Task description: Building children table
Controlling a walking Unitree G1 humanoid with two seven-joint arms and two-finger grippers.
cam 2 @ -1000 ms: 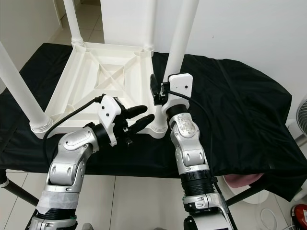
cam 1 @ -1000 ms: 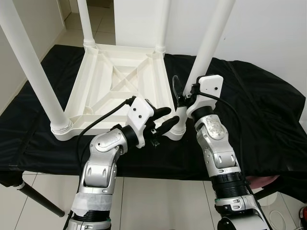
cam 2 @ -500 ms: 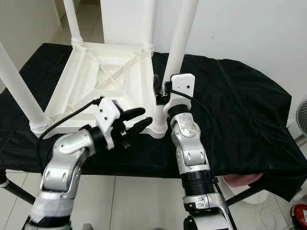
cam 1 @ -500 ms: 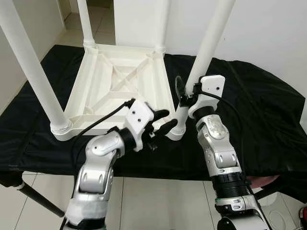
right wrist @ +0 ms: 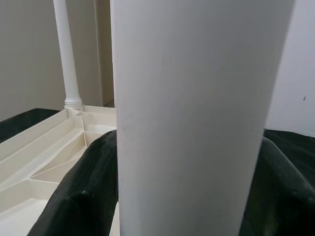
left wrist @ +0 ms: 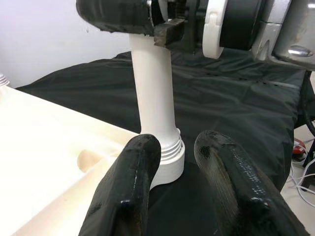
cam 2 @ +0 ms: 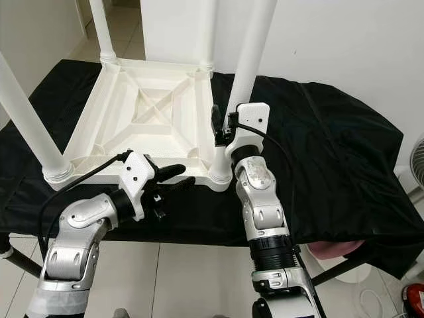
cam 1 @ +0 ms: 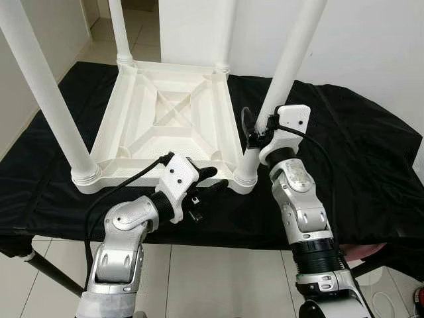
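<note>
A white plastic children's table lies upside down on a black cloth, its ribbed underside facing up and its four legs standing upward. The near right leg rises from the table's front right corner with its long axis close to vertical, leaning a little to the right toward its top, and its ringed base is seated in that corner socket. The right gripper is clamped around this leg low on the shaft, just above the base; in the right wrist view the white shaft fills the space between the two black fingers, which press against it on either side, though the closeness of that view makes the exact contact hard to judge. The left gripper hovers just in front of the same corner, pointing toward the leg's base, its two fingers parted with nothing between them and near the ringed collar but apart from it. The other three legs stand at the remaining corners, the near left leg likewise upright.
</note>
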